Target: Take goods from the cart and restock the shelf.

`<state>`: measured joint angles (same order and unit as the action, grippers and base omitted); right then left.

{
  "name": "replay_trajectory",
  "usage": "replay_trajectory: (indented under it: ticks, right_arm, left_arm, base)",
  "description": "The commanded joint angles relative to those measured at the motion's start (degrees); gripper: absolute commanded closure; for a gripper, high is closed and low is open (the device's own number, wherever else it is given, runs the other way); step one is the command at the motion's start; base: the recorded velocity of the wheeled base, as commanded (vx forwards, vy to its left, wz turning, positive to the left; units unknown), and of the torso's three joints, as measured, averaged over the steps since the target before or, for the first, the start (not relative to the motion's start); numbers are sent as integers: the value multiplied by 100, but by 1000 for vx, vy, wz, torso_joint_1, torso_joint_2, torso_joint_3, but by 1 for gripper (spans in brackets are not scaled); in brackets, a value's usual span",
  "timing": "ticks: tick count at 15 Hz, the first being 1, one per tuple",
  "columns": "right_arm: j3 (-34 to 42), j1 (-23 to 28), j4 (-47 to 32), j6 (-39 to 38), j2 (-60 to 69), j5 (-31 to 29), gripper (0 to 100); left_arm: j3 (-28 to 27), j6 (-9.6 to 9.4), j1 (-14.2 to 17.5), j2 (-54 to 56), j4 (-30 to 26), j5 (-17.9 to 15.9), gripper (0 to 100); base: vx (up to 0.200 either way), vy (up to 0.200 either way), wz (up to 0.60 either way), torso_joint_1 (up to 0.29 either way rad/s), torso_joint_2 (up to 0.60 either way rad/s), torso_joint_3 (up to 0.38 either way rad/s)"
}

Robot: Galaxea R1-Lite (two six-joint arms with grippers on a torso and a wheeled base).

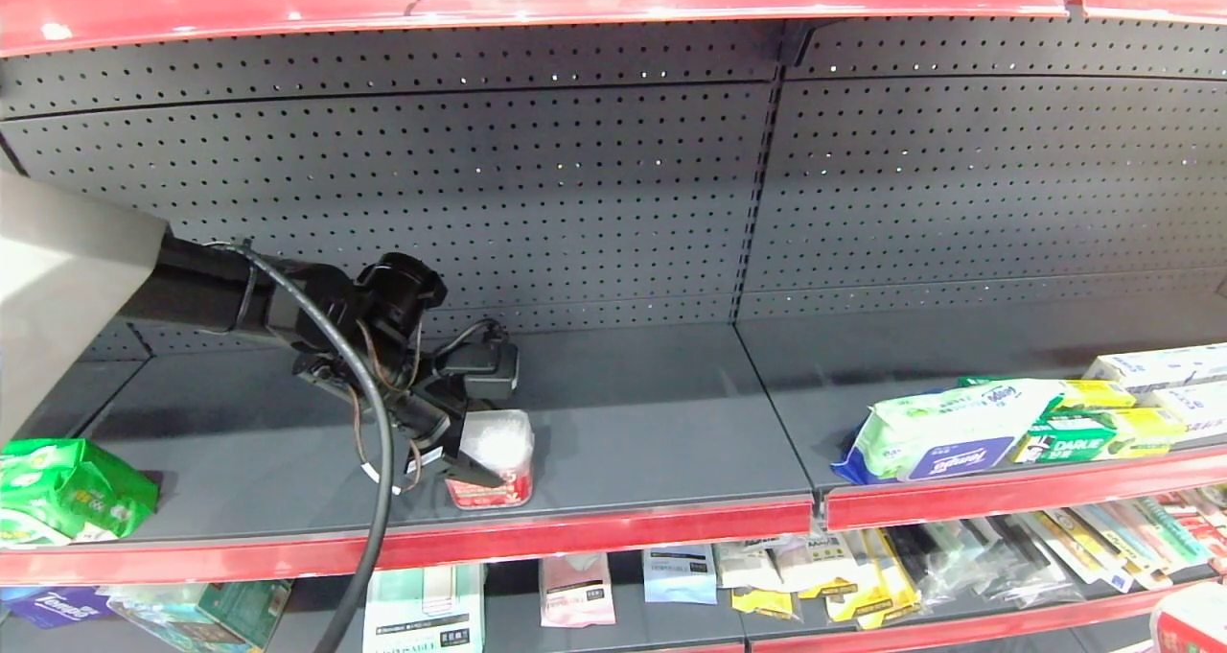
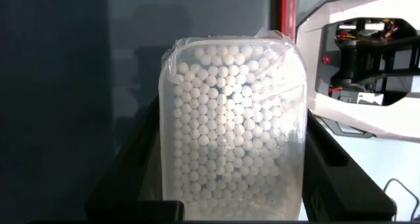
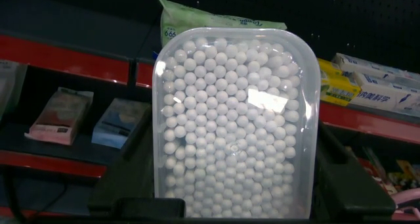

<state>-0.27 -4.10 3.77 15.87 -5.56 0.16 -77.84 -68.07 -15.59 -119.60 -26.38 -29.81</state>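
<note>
Left gripper (image 1: 476, 456) jaws clamp a clear plastic tub of white cotton swabs (image 1: 500, 461), upright at the grey shelf (image 1: 652, 442)'s near edge, left bay. Right gripper (image 3: 236, 129) jaws grip a second swab tub (image 3: 233, 86), nearer, off the shelf.

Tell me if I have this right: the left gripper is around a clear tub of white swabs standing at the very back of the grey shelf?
Not quite. The tub stands near the front edge of the grey shelf, just behind its red strip, as the head view shows. The left gripper is around it.
</note>
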Motion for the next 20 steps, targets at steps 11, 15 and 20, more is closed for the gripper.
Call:
replay_trajectory:
  ticks: [11, 15, 20]
  right_arm:
    - [0, -3, 1, 4, 2, 2, 100]
    - [0, -3, 1, 4, 2, 2, 100]
    - [-8, 5, 1, 4, 2, 2, 100]
  left_arm:
    - [454, -31, 47, 86, 397, 10, 100]
    - [559, -31, 47, 148, 388, 1, 100]
    - [638, -13, 47, 200, 370, 10, 100]
  base:
    - [0, 0, 0, 0, 0, 0]
    - [0, 0, 0, 0, 0, 0]
    - [0, 0, 0, 0, 0, 0]
